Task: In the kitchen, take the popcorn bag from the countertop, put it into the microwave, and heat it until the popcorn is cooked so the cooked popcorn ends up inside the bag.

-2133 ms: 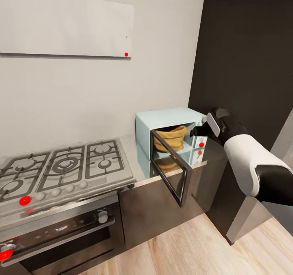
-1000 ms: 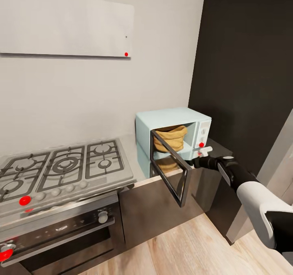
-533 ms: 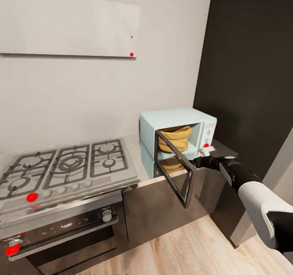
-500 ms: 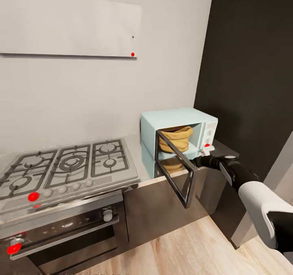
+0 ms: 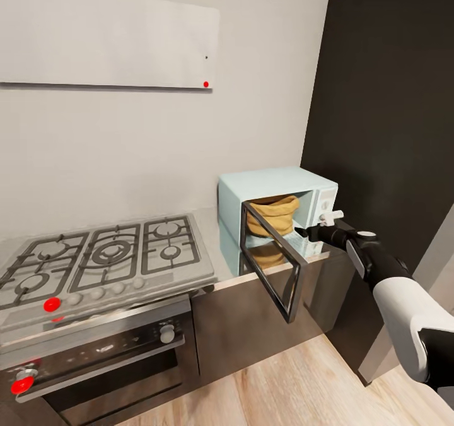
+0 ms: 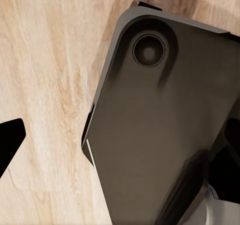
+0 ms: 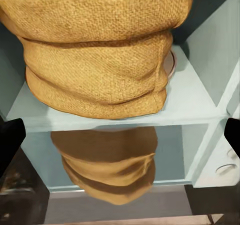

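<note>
Where its door hangs open, popcorn bag inside microwave.

Popcorn bag inside microwave, right of hob.

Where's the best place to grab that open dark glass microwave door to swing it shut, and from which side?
Probably the free outer edge of the black-framed glass door, farthest from the hinge on the pale mint-blue microwave. The door stands wide open toward the room, so push its outer face from the robot's side. The right tool hovers near the opening, where the tan crumpled popcorn bag sits.
</note>
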You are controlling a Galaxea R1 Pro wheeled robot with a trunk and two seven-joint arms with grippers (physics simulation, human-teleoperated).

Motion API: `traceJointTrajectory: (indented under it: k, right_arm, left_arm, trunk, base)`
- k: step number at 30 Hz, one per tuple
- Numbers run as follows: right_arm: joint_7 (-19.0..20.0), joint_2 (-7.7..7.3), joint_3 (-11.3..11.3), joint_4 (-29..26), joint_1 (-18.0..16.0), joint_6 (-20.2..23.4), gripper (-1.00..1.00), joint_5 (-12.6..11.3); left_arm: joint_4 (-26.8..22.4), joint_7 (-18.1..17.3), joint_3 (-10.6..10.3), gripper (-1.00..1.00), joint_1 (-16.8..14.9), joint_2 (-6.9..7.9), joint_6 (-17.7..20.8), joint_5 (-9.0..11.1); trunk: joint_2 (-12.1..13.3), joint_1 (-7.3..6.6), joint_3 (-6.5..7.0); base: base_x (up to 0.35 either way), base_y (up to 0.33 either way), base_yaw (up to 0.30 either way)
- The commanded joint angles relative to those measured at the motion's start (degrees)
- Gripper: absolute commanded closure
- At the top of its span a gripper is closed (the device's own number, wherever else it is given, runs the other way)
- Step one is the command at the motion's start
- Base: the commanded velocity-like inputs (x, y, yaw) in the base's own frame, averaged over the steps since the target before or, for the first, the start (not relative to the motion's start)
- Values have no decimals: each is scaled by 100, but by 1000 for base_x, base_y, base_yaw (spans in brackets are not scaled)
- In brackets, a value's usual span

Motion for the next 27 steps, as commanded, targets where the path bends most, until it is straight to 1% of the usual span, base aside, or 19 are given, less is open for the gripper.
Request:
traceJointTrajectory:
  k: [1, 12, 19, 23, 27]
  right_arm:
    - [47, 9, -45, -9, -3, 33, -100, 58]
    - [45, 28, -51, 38, -3, 42, -100, 65]
    - [23, 2, -71, 17, -3, 101, -100, 14]
    - [21, 46, -71, 21, -3, 116, -100, 5]
    - [21, 59, -69, 21, -3, 119, -100, 5]
  left_arm:
    - [-5, 12, 3, -100, -1, -2, -11, 20]
    - [-11, 15, -4, -100, -1, 4, -16, 20]
    - [-12, 8, -5, -100, -1, 2, -14, 20]
    - [-12, 8, -4, -100, -1, 4, -11, 20]
    - [-12, 8, -4, -100, -1, 2, -12, 20]
  trunk:
    - [-4, 0, -7]
    - [-4, 0, -7]
    - [-4, 0, -7]
    - [-4, 0, -7]
    - [-4, 0, -7]
  base:
    - [0, 0, 0]
    - [0, 0, 0]
    - [51, -57, 2]
    - [8, -4, 189]
    - [1, 0, 265]
